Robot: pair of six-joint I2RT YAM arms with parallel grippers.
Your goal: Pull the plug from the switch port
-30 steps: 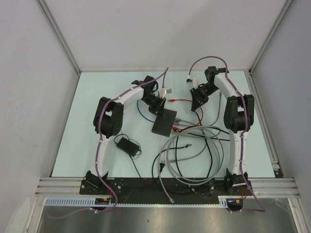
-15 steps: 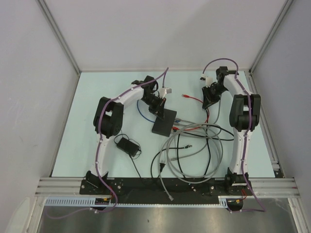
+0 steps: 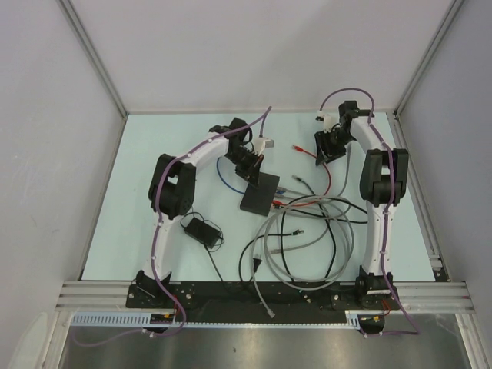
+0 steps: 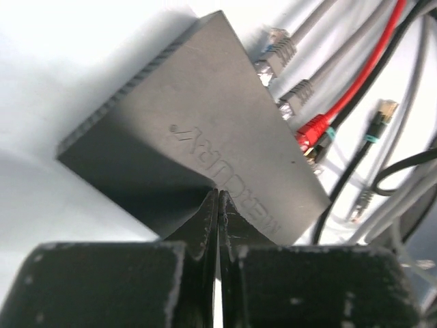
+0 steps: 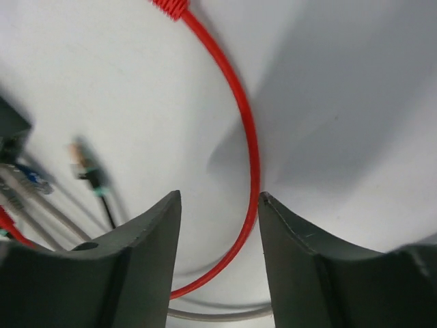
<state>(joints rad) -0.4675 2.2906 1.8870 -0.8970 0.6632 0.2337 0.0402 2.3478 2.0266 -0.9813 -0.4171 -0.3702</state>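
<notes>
The switch (image 3: 259, 192) is a flat black box at mid-table; it fills the left wrist view (image 4: 198, 130). Two grey plugs (image 4: 276, 53) and a red plug (image 4: 313, 134) sit along its port edge. My left gripper (image 3: 252, 169) is shut and empty, its tips (image 4: 218, 193) over the switch's near edge. My right gripper (image 3: 321, 154) is open at the back right. A red cable (image 5: 253, 150) lies on the table between its fingers, untouched. That cable's free red plug (image 3: 294, 147) lies loose on the table, and also shows in the right wrist view (image 5: 171, 7).
A loose plug with a teal band (image 3: 299, 178) lies right of the switch, seen also in the right wrist view (image 5: 85, 167). Coils of grey and black cable (image 3: 307, 238) lie at the front middle. A small black power adapter (image 3: 198, 228) sits at the front left.
My right gripper has moved right and back, away from the switch. The red cable's free plug has shifted right with it. The left arm and switch have barely moved.
</notes>
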